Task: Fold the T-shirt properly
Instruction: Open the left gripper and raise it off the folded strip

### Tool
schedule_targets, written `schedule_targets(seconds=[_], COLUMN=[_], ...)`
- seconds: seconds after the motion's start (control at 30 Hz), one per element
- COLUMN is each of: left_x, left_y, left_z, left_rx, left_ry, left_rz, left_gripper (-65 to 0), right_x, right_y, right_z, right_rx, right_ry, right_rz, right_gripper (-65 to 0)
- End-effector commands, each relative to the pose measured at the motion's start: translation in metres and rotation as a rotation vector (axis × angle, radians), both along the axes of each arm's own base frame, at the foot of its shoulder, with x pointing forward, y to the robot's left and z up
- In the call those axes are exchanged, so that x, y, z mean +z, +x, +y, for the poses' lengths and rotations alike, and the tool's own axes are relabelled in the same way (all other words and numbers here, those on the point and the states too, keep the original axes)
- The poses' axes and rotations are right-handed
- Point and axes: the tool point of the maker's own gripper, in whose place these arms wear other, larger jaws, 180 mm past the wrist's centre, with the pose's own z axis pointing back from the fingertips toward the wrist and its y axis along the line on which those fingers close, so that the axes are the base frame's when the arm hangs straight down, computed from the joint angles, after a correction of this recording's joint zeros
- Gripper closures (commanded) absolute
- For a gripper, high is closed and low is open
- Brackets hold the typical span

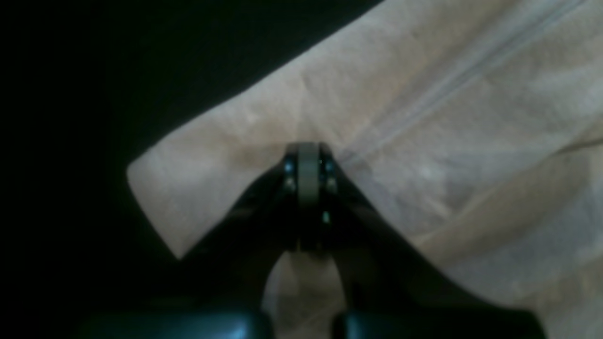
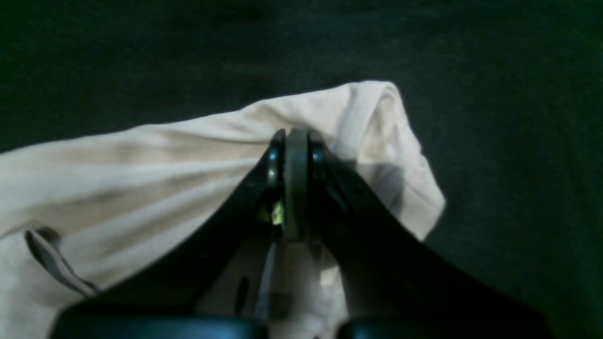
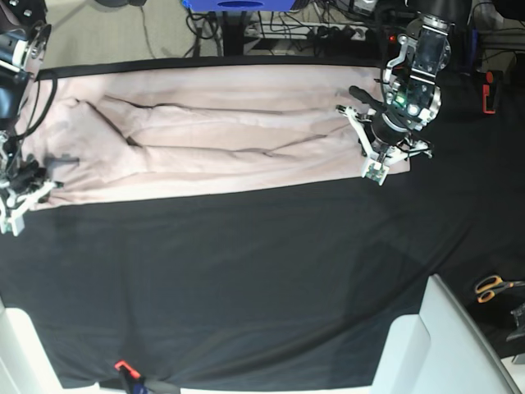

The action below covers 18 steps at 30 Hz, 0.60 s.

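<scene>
a: left wrist view first. what's the left tool (image 1: 308, 162) doing?

b: its jaws are pressed together on an edge of the t-shirt (image 1: 424, 141). pale pink fabric spreads ahead of the tool and off to its right, with a seam line running diagonally away. a blunt corner of cloth sticks out to the tool's left, over the dark bench (image 1: 94, 94). my guess is it pinches right at the edge so the whole side can be lifted as one.

a: right wrist view?

b: the right tool (image 2: 297, 150) is likewise clamped shut, pinching the t-shirt (image 2: 141, 179). the cloth bunches just ahead and to the right of the tips, and a sleeve-like flap hangs past them. most of the fabric trails to the tool's left. bench (image 2: 518, 117) all around beyond it.

a: and the base view?

b: the t-shirt (image 3: 221, 131) lies stretched in a long band across the far part of the black bench (image 3: 246, 279), already narrowed lengthwise. the right tool (image 3: 23, 190) grips one end, the left tool (image 3: 379, 160) the other. holding both ends apart seems meant to keep the cloth taut for the next fold. orange-handled scissors (image 3: 492, 286) lie well apart from the left tool, nearer the camera.
</scene>
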Motion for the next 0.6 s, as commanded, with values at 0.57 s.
schedule_targets(seconds=[0.57], left_x=[0.100], left_y=[0.024], left_z=[0.020], left_rx=[0.093], left_ry=[-0.016], left_rz=[-0.248], left_gripper=[0.0], right_x=[0.119], right_y=[0.004], right_z=[0.035], right_rx=[0.156], right_ry=[-0.259], right_rz=[-0.350], right_gripper=[-0.2])
